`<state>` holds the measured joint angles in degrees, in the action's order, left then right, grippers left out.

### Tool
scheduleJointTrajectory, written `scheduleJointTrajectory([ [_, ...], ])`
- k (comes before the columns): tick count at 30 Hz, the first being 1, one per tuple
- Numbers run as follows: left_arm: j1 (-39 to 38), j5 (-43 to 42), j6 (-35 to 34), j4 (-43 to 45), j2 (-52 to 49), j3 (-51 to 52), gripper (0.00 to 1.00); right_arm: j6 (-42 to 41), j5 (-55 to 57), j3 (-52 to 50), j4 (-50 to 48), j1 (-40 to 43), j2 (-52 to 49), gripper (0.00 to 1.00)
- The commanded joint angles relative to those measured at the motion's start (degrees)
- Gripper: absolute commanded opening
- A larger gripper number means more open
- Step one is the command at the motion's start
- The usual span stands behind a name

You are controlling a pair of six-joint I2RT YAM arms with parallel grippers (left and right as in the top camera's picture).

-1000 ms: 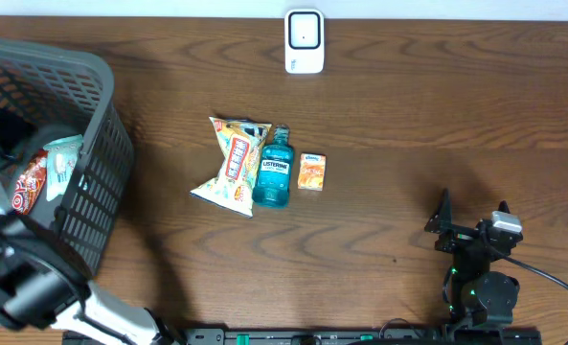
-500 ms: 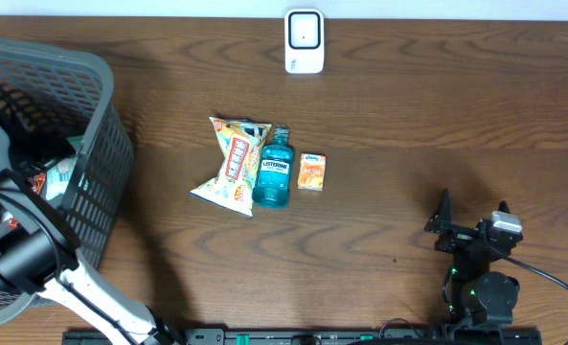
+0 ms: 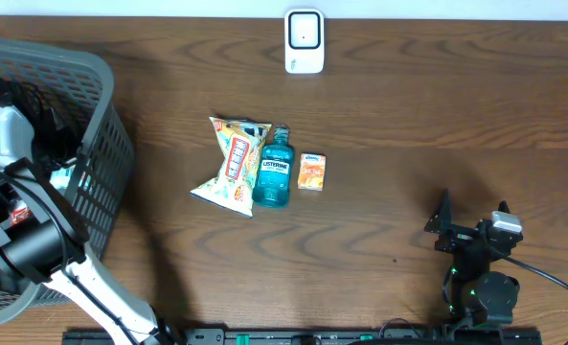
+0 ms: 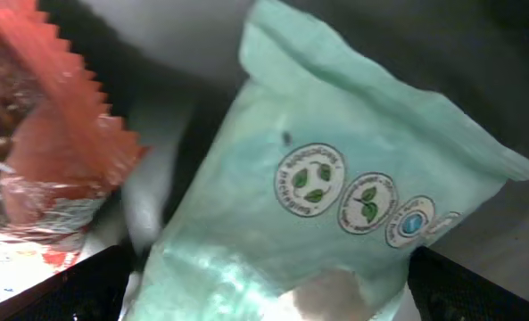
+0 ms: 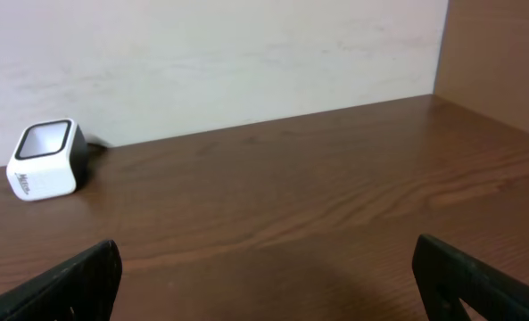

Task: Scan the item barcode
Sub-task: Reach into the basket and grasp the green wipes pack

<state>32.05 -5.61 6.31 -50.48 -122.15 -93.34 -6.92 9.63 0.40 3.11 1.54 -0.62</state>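
The left arm had advanced down into the gray basket (image 3: 100,144), which stood at the 9 o'clock edge of the desk (image 3: 408,125). Its wrist now covered most of the basket's contents in the overhead view. We judged that the approach for picking an item was nearly complete and that no grasp had begun.

In the left wrist view, the left hand (image 4: 264,299) stood fully open, its two fingers spread to the lower corners of the frame. A mint-green pouch (image 4: 335,178) lay directly beneath it and filled the view, with a red wrapper (image 4: 41,134) at its 9 o'clock. We took the pouch to be the item to scan. It was in the basket and not yet held. The barcode scanner (image 3: 304,41) stood well apart at the 12 o'clock edge of the desk.

Compared with the overhead frame one second earlier, both packages had then shown plainly inside the basket, with the hand farther left in the picture. The chip bag (image 3: 231,165), the Listerine bottle (image 3: 273,170) and the small orange packet (image 3: 311,172) lay unmoved at the desk's centre. The right hand (image 5: 266,259) had remained parked at 5 o'clock, open and empty, facing the scanner.
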Motion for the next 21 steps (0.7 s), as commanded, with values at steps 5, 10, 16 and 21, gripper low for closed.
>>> scheduleJointTrajectory([
  [5,-0.11,-1.29,1.01,0.87,-1.31,4.42,0.92,0.81,-0.15,-0.09,0.13,-0.46,0.24,0.99],
  [10,-0.11,-1.31,0.98,0.87,-1.29,4.52,0.79,0.81,-0.15,-0.09,0.13,-0.46,0.24,0.99],
  [16,0.09,-1.25,0.98,1.22,-0.94,4.42,0.72,0.79,-0.13,-0.09,0.13,-0.46,0.24,0.99],
  [21,0.11,-1.25,0.04,1.29,1.64,2.84,0.66,0.79,-0.15,-0.09,0.15,-0.46,0.24,0.99],
])
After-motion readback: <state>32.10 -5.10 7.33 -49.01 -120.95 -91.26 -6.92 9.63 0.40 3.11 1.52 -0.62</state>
